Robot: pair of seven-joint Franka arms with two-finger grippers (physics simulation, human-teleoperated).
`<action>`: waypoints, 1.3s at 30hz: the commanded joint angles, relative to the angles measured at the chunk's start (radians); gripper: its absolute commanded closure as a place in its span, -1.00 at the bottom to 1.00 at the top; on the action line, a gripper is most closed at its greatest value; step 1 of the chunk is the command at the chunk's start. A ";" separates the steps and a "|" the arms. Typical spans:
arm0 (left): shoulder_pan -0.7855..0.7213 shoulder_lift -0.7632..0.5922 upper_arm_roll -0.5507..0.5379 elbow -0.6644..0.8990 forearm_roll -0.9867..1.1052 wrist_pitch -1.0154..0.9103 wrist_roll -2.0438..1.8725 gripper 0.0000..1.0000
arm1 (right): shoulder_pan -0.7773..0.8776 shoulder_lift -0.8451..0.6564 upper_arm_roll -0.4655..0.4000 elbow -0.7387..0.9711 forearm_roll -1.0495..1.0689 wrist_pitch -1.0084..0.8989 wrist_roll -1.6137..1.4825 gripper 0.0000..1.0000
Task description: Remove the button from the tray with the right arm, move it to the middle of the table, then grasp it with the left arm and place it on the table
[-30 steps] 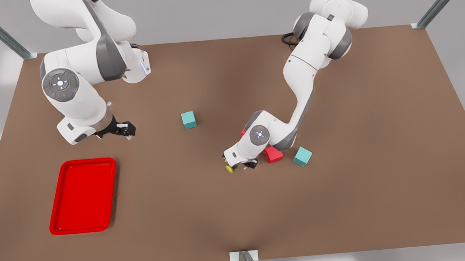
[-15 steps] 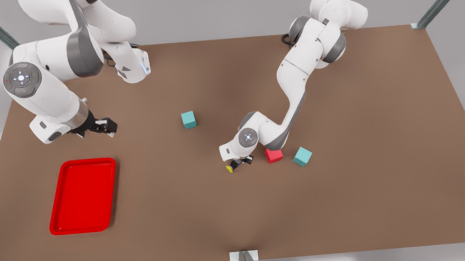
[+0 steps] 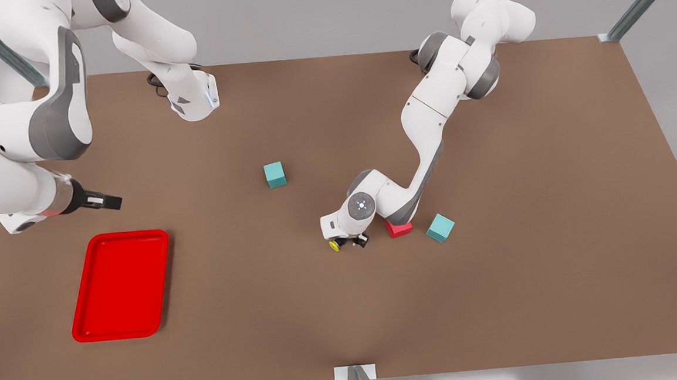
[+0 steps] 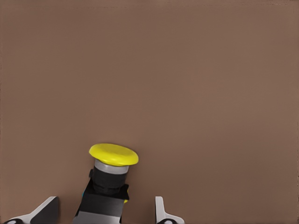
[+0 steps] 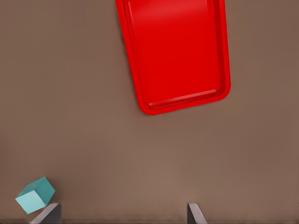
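Resting on the tabletop [image 3: 527,202] near its middle, the button [image 3: 335,245] lies with its yellow cap toward the front view's left. The left gripper [image 3: 350,241] sits low over it, at the end of the arm on the front view's right. In the left wrist view the button [image 4: 108,179] lies between the two fingers [image 4: 161,212], closer to one of them; both fingers stand apart from it, not clamped.

A red cube [image 3: 398,228] sits just beside that arm's wrist, partly hidden by it. One teal cube [image 3: 440,228] lies near the red one, toward the front view's right. Another teal cube [image 3: 274,174] sits alone, farther back.

The right gripper [image 3: 106,201] is at the front view's left, above the tabletop and behind the tray [image 3: 121,284], well apart from the button. The right wrist view shows its fingers [image 5: 195,213] spread wide with nothing between them, the tray [image 5: 177,51] beyond them and a teal cube [image 5: 35,194] by one fingertip. The tray holds nothing.
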 commanded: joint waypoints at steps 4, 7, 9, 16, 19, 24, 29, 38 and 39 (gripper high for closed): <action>0.000 0.019 0.000 0.038 0.031 0.022 0.067 -1.00 | -0.001 0.002 0.002 0.001 -0.019 -0.085 -0.038 -1.00; 0.000 0.020 0.000 0.036 0.036 0.021 0.067 -0.92 | -0.009 0.002 0.002 0.003 -0.054 -0.107 -0.046 -1.00; -0.002 0.019 0.000 0.035 0.051 0.012 0.065 -0.73 | -0.006 0.010 0.002 -0.004 -0.046 -0.136 -0.049 -1.00; 0.000 0.011 0.000 0.035 0.052 -0.008 0.063 -0.28 | -0.009 0.030 0.002 0.003 -0.056 -0.133 -0.044 -1.00; -0.002 0.014 0.000 0.033 0.052 -0.008 0.062 -0.25 | -0.008 0.030 0.002 0.003 -0.056 -0.133 -0.043 -1.00; -0.002 0.017 0.000 0.033 0.054 -0.008 0.059 -0.16 | -0.008 0.030 0.002 0.000 -0.057 -0.136 -0.043 -1.00; -0.002 0.017 0.000 0.033 0.054 -0.010 0.057 -0.08 | -0.008 0.030 0.000 0.000 -0.057 -0.136 -0.043 -1.00; -0.004 0.011 0.004 0.035 0.054 -0.034 0.050 -0.07 | -0.003 0.030 0.002 0.001 -0.066 -0.136 -0.043 -1.00; -0.004 0.011 0.006 0.035 0.063 -0.034 0.039 -0.07 | -0.003 0.030 0.000 0.001 -0.066 -0.136 -0.043 -1.00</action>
